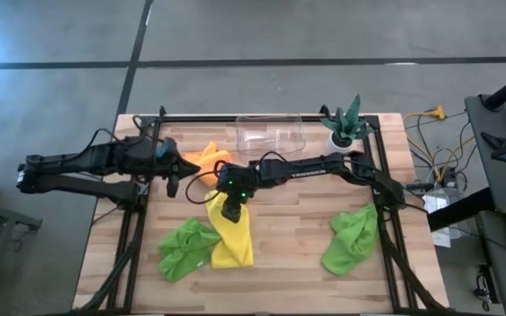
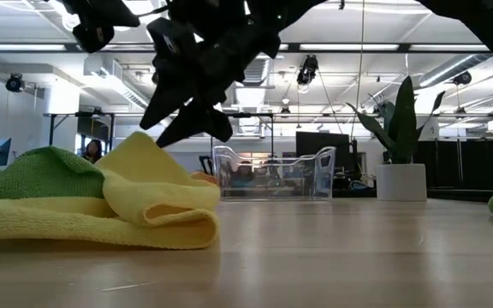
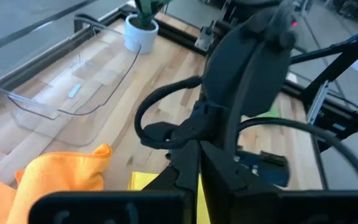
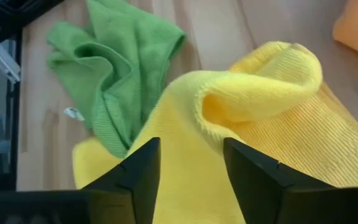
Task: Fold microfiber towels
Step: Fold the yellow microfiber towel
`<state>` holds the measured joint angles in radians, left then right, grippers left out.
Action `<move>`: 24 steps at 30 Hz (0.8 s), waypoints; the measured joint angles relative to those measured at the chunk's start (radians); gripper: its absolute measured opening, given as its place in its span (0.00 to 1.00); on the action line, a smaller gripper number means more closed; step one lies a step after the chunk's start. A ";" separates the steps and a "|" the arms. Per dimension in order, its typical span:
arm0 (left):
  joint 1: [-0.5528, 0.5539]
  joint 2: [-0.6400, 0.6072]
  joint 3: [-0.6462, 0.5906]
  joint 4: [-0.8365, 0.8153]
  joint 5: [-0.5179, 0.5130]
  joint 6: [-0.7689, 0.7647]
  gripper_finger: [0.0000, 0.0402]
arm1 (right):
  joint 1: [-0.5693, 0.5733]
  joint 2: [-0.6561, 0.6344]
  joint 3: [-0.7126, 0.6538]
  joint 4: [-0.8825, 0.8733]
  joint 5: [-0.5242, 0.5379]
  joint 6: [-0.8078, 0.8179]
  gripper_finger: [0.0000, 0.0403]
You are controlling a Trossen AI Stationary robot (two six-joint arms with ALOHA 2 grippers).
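Nearest on the pale wooden tabletop, the soft yellow microfiber towel lies half-folded beside a crumpled lime green one. The right hand hovers over its raised fold, fingers spread, holding nothing. Next likely: pinch that edge and lay it flat. Beyond, the left hand waits pressed shut near the orange towel.

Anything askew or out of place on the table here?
Nothing damaged or spilled. The towels are just unfolded: the yellow towel lies rumpled, overlapping a crumpled green towel; another green towel and the orange towel sit bunched apart.
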<state>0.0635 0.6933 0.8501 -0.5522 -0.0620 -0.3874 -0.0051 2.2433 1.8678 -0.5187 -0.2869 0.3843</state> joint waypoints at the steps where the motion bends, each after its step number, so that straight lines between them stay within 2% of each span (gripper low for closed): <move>1: 0.000 -0.008 0.000 0.000 0.000 0.000 0.00 | 0.000 0.000 -0.002 -0.001 0.001 0.000 0.45; 6: 0.000 -0.040 0.000 0.000 0.000 0.000 0.00 | -0.002 -0.009 0.016 -0.067 0.001 -0.036 0.52; 12: 0.000 -0.050 0.000 -0.001 0.000 0.000 0.00 | 0.027 -0.040 0.004 -0.261 0.003 -0.156 0.51; 18: 0.000 -0.030 0.000 -0.003 0.000 0.000 0.00 | 0.082 -0.040 -0.091 -0.123 0.012 -0.144 0.46; 22: 0.000 -0.013 0.000 -0.003 0.000 0.001 0.00 | 0.092 -0.033 -0.142 -0.039 0.119 -0.100 0.42; 24: 0.000 -0.005 0.000 -0.003 0.000 0.001 0.00 | 0.092 -0.021 -0.156 -0.034 0.134 -0.096 0.40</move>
<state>0.0635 0.6886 0.8497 -0.5552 -0.0618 -0.3866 0.0864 2.2225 1.7119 -0.5530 -0.1526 0.2884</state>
